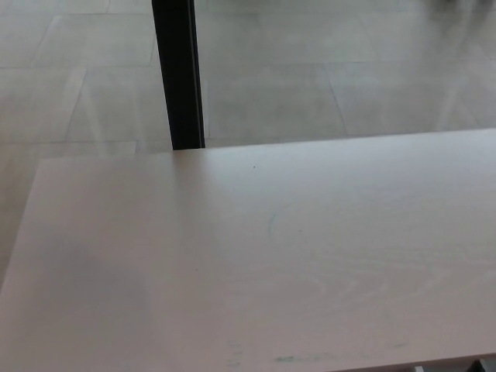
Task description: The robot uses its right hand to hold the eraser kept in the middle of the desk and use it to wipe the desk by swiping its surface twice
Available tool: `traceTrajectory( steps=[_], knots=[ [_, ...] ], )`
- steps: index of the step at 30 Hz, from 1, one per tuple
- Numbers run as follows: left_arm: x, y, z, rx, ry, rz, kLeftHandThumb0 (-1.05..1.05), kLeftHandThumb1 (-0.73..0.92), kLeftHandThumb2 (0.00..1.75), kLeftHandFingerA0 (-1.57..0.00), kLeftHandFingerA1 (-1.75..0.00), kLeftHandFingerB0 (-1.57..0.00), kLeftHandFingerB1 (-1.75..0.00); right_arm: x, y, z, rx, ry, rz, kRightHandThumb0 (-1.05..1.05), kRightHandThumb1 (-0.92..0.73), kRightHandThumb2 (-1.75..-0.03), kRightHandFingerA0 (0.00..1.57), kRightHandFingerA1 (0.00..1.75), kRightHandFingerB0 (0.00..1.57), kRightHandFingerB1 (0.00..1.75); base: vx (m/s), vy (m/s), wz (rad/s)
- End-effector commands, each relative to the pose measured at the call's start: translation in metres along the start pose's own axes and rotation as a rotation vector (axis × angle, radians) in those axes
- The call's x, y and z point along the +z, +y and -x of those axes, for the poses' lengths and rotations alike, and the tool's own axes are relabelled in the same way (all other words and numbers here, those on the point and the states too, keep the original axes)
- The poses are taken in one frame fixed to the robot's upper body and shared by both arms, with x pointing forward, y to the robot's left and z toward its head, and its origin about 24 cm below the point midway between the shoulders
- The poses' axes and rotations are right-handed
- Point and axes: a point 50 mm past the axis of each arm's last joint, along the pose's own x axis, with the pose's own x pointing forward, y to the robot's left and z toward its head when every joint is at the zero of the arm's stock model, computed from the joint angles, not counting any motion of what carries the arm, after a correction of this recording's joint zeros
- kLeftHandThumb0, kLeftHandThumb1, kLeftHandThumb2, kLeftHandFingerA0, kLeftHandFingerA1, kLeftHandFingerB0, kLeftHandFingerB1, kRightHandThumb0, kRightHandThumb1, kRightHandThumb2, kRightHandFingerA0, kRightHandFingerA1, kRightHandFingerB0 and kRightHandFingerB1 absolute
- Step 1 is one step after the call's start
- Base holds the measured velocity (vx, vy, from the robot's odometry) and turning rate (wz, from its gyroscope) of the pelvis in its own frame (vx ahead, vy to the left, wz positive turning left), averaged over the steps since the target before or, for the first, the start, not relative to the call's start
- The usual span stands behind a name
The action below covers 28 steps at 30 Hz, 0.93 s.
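Pale desk [256,263] fills your head view, but no eraser and neither hand shows (so finger state's unknowable), meaning you can't judge which way to reach.

Pale, faintly wood-grained desk [310,271] bearing thin greenish marks [270,224] and smudges [294,359], set before a light grey tiled floor [325,85] and 1 black vertical post [178,74].

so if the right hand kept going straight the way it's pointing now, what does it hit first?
Can't say: neither hand shows in the head view, so there is no heading to extend. Visible are only the bare desk with faint marks, a black post behind its far edge, and tiled floor. No eraser in sight.
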Motion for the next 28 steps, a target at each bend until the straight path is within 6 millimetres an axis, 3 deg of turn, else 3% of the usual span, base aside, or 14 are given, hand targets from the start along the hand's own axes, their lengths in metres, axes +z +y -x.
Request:
traceTrajectory(
  steps=[1, 3, 5, 7, 8, 9, 10, 11, 12, 18, 21, 25, 28],
  knots=[
    [-0.003, 0.011, 0.0, 0.041, 0.021, -0.03, -0.76, 0.92, 0.87, -0.47, -1.06, -0.39, -0.77, -0.063, -0.07, 0.038, -0.408, 0.158, -0.178, -0.63, -0.8, -0.63, 0.96, 0.93, 0.78, 0.82, 0.0, 0.0, 0.0],
    [-0.002, 0.011, -0.001, 0.039, 0.026, -0.004, -0.75, 0.92, 0.87, -0.49, -0.96, -0.38, -0.72, -0.081, -0.063, 0.047, -0.414, 0.201, -0.187, -0.6, -0.78, -0.62, 0.91, 0.98, 0.78, 0.84, 0.0, 0.0, 0.0],
    [0.001, 0.009, -0.001, 0.026, 0.022, 0.035, -0.76, 0.92, 0.83, -0.45, -1.04, -0.37, -0.76, -0.099, -0.055, 0.054, -0.398, 0.241, -0.199, -0.58, -0.8, -0.62, 0.92, 0.99, 0.75, 0.83, 0.0, 0.0, 0.0],
    [0.003, 0.008, -0.002, 0.029, 0.018, 0.026, -0.76, 0.92, 0.83, -0.49, -0.99, -0.38, -0.73, -0.105, -0.05, 0.057, -0.393, 0.269, -0.174, -0.6, -0.79, -0.62, 0.92, 0.95, 0.77, 0.83, 0.0, 0.0, 0.0],
    [0.002, 0.008, -0.001, 0.034, 0.015, 0.028, -0.75, 0.92, 0.83, -0.47, -0.99, -0.39, -0.72, -0.111, -0.046, 0.062, -0.37, 0.289, -0.143, -0.6, -0.81, -0.63, 0.91, 0.97, 0.7, 0.79, 0.0, 0.0, 0.0],
    [-0.001, 0.008, 0.0, 0.038, 0.016, 0.027, -0.75, 0.92, 0.81, -0.49, -1.01, -0.4, -0.75, -0.115, -0.046, 0.066, -0.352, 0.306, -0.14, -0.6, -0.59, -0.98, 0.95, 1.01, 0.68, 0.82, 0.0, 0.0, 0.0],
    [-0.002, 0.008, 0.0, 0.038, 0.017, 0.028, -0.75, 0.92, 0.81, -0.49, -1.01, -0.4, -0.75, -0.115, -0.046, 0.067, -0.35, 0.306, -0.14, -0.6, -0.59, -0.98, 0.95, 1.01, 0.68, 0.82, 0.0, 0.0, 0.0],
    [-0.003, 0.007, 0.0, 0.024, 0.014, 0.035, -0.74, 0.92, 0.81, -0.45, -1.08, -0.38, -0.79, -0.117, -0.042, 0.068, -0.337, 0.312, -0.121, -0.58, -0.78, -0.63, 0.92, 0.94, 0.67, 0.77, 0.0, 0.0, 0.0],
    [-0.004, 0.007, 0.0, 0.019, 0.014, 0.038, -0.74, 0.92, 0.81, -0.46, -1.08, -0.38, -0.79, -0.117, -0.039, 0.071, -0.32, 0.31, -0.114, -0.59, -0.78, -0.62, 0.9, 0.96, 0.71, 0.84, 0.0, 0.0, 0.0],
    [-0.002, 0.007, 0.001, 0.012, -0.001, 0.066, -0.77, 0.92, 0.8, -0.49, -1.06, -0.41, -0.8, -0.115, -0.031, 0.07, -0.269, 0.296, -0.1, -0.59, -0.79, -0.63, 0.88, 0.98, 0.68, 0.77, 0.0, 0.0, 0.0],
    [-0.007, 0.009, 0.001, 0.032, 0.008, 0.045, -0.76, 0.92, 0.8, -0.51, -1.16, -0.45, -0.84, -0.118, -0.035, 0.071, -0.285, 0.314, -0.112, -0.58, -0.78, -0.63, 0.9, 1.02, 0.67, 0.79, 0.0, 0.0, 0.0],
    [-0.017, 0.016, 0.003, 0.059, 0.035, 0.023, -0.77, 0.92, 0.79, -0.57, -1.01, -0.49, -0.77, -0.124, -0.044, 0.075, -0.301, 0.335, -0.081, -0.6, -0.77, -0.62, 0.89, 0.94, 0.77, 0.88, 0.0, 0.0, 0.0],
    [-0.021, 0.019, 0.005, 0.056, 0.042, 0.046, -0.76, 0.92, 0.79, -0.53, -1.01, -0.47, -0.78, -0.128, -0.05, 0.079, -0.297, 0.339, -0.083, -0.61, -0.76, -0.62, 0.89, 0.95, 0.77, 0.9, 0.0, 0.0, 0.0]
  ],
)
